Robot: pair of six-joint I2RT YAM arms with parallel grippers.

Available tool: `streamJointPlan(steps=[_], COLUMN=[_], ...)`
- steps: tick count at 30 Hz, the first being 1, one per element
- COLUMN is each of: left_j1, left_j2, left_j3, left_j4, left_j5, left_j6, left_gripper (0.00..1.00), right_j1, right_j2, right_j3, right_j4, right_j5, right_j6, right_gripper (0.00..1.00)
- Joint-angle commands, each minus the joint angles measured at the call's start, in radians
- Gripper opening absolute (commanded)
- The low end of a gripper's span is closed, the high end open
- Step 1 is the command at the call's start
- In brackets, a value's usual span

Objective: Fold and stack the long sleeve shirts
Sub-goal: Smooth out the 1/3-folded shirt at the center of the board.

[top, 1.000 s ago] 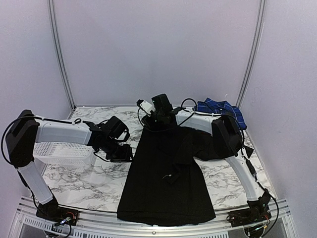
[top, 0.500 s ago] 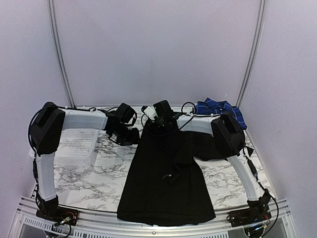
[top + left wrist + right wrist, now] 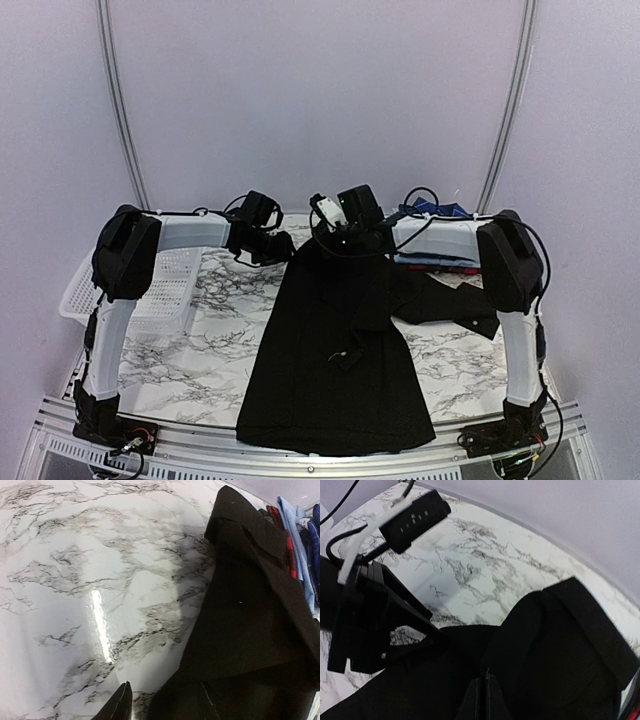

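Hovering half-open at upper centre, the left pincer (image 3: 275,248) sat just beside the black shirt (image 3: 330,370), which lay unfolded down mid-frame on the counter (image 3: 200,350), its top edge pinched by the right pincer (image 3: 335,240), other shirts (image 3: 296,535) already piled upper right.

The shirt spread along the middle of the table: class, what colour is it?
The shirt is plain black; the top external view shows it best.

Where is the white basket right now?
Overhead view: the white plastic mesh basket sits at the marble table's left edge, beside the left arm, apart from the black shirt.
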Motion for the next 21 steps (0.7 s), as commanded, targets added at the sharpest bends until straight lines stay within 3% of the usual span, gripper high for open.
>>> streamJointPlan(steps=[1,8,16,21], left_j1=[-0.007,-0.019,-0.058,-0.064], left_j2=[-0.084,-0.094,0.018,0.101], left_j3=[-0.094,-0.127,-0.006,0.022], left_j4=[0.088,0.134,0.157,0.15], left_j5=[0.086,0.122,0.121,0.137], left_j6=[-0.012,-0.011,-0.017,-0.023], left_gripper=[0.46,0.43,0.4,0.39], right_j1=[-0.01,-0.01,-0.014,-0.017], right_j2=[-0.058,-0.083,-0.11,-0.121], right_j3=[-0.163,-0.334,-0.385,-0.309], right_j4=[0.01,0.094,0.176,0.122], right_j5=[-0.103,-0.166,-0.144,-0.07], right_j6=[0.228,0.402,0.447,0.403], right_gripper=[0.0,0.0,0.0,0.2])
